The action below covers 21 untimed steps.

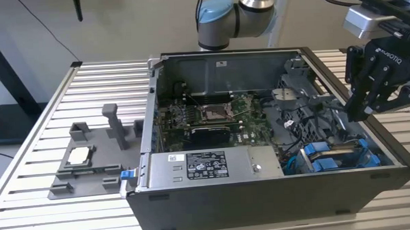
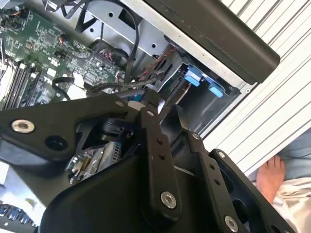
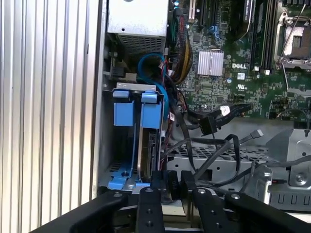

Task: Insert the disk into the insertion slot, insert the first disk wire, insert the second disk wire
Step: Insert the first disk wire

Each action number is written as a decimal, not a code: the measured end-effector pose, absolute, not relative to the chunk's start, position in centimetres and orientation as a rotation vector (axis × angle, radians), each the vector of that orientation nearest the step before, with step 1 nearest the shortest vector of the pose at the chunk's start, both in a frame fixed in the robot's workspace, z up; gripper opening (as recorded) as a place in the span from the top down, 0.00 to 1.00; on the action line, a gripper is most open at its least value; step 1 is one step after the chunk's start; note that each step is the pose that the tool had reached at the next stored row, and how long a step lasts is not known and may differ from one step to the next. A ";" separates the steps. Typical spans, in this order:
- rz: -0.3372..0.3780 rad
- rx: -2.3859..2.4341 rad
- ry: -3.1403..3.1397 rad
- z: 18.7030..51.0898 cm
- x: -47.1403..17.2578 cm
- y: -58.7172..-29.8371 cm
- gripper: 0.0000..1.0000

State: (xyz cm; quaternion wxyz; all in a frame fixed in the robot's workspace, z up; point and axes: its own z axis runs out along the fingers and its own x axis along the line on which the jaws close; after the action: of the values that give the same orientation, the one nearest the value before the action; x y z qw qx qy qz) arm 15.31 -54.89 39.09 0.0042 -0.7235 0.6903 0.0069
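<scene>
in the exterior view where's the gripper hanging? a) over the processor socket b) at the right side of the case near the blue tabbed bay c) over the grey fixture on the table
b: in the exterior view the gripper hangs at the right side of the case, near the insertion slot with its blue tabs.

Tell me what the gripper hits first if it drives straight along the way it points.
Likely the black cables beside the blue-tabbed insertion slot. The gripper points down into the case just above them. Depth is unclear, so this is not certain.
</scene>
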 end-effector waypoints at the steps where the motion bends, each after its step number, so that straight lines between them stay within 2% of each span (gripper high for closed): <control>1: 0.021 -2.267 2.163 39.1 15.3 -54.9 0.76; 2: 0.020 -2.267 2.163 39.1 15.3 -54.9 0.76; 3: 0.020 -2.267 2.163 39.1 15.3 -54.9 0.80; 14: 0.014 -2.269 2.165 39.1 15.3 -54.9 0.80; 21: 0.043 -2.265 2.194 38.9 15.3 -55.0 0.80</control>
State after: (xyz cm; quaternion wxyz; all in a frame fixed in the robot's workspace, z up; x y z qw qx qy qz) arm 15.33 -55.00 38.88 -0.0061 -0.7182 0.6956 0.0137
